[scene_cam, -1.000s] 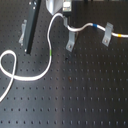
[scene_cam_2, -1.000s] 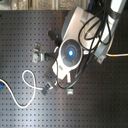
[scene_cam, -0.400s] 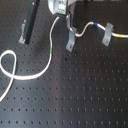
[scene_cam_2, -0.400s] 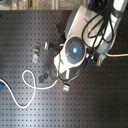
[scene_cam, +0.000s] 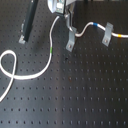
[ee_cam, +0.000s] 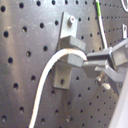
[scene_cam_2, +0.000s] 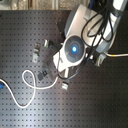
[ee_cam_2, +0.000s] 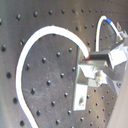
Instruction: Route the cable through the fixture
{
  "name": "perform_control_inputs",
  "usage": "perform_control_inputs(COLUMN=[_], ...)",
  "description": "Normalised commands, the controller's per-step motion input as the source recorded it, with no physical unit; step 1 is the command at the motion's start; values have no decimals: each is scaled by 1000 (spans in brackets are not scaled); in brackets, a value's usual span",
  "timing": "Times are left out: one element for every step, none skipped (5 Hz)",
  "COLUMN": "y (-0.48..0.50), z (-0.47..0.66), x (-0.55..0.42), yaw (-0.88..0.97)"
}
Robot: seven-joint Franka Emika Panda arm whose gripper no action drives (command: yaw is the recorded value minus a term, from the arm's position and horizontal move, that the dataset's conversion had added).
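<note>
The arm is reaching straight down over the tabletop (scene_cam: 85, 95), its jaws pinching the cable (ee_cam: 50, 82) right at the middle clip (ee_cam: 69, 52). The cable is lying against that clip's tab, then looping away across the tabletop.

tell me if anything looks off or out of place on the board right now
Nothing looks damaged or spilled. The cable lies slack in a loose loop toward the first exterior view's left, which is normal for a half-routed cord. It already runs past the far fixture, and the gripper holds it at the middle fixture.
</note>
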Motion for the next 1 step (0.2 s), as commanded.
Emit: perform_control_inputs(y=[62], z=[78], x=[-254], yaw=[-171])
